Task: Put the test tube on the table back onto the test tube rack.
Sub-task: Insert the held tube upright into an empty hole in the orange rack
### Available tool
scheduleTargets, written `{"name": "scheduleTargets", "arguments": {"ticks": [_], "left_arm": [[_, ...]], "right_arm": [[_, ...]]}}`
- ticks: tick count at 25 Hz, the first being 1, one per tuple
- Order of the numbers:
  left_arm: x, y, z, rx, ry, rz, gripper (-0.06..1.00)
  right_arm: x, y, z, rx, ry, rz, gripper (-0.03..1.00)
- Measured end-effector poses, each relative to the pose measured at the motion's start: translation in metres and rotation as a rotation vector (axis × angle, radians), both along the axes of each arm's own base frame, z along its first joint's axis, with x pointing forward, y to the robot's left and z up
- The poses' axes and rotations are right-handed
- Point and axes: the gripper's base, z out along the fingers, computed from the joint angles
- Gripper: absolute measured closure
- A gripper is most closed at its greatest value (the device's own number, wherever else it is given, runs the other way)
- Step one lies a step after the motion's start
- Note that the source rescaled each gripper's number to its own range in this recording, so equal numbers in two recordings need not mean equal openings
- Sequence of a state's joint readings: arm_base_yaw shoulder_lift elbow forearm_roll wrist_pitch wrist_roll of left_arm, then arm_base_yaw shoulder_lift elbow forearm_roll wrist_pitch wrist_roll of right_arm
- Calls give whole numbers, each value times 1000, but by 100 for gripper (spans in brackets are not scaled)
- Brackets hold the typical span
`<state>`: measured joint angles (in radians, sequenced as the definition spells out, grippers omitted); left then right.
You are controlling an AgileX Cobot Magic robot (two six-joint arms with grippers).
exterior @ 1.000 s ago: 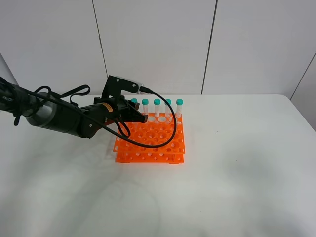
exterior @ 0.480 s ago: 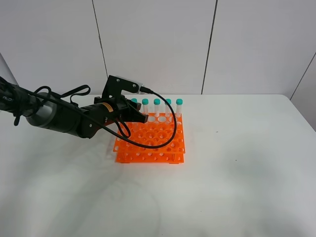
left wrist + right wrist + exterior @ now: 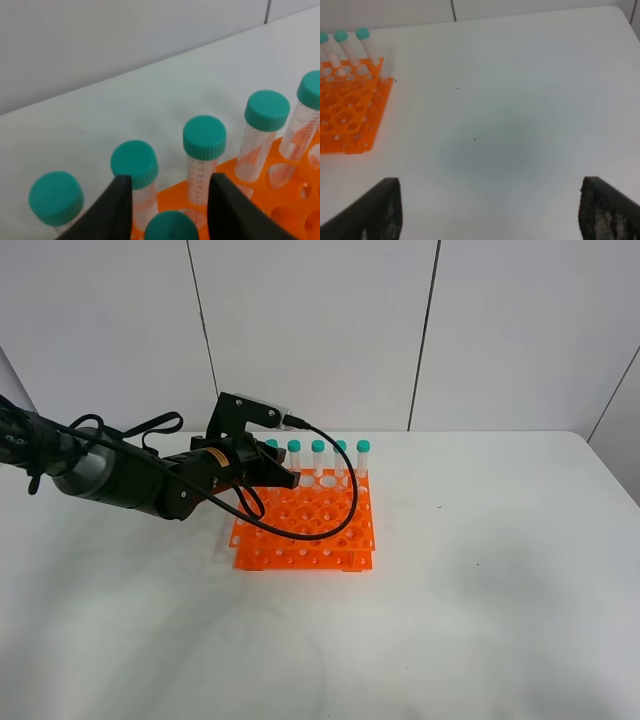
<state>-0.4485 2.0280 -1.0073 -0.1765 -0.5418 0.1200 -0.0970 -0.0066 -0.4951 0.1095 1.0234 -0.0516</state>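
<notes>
Glossy orange plastic test tube rack (image 3: 305, 525) (clear tubes) on matt white table (image 3: 480, 570).

Tubes (image 3: 318, 458) in rack's (image 3: 310, 525) back row, on table (image 3: 480, 580)

bright, even light, seemingly overhead; soft diffuse shadows on the table (image 3: 480, 570); no glare; left wrist view soft-focused up close; right wrist edges blurred

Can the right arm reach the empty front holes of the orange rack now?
Probably yes. The right gripper is open over bare table, with nothing between it and the rack; the left gripper sits only over the back row.
</notes>
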Motion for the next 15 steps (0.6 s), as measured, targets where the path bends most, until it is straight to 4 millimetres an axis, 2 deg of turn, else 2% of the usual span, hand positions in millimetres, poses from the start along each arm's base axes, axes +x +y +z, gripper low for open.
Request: {"name": "scheduleTargets", "arguments": {"ticks": [11, 15], "left_arm": [[0, 0, 0, -1, 0, 0, 75], [0, 0, 6, -7, -12, 0, 75]], "right_arm": [[0, 0, 0, 0, 0, 0, 4], [0, 0, 0, 0, 0, 0, 4]]}}
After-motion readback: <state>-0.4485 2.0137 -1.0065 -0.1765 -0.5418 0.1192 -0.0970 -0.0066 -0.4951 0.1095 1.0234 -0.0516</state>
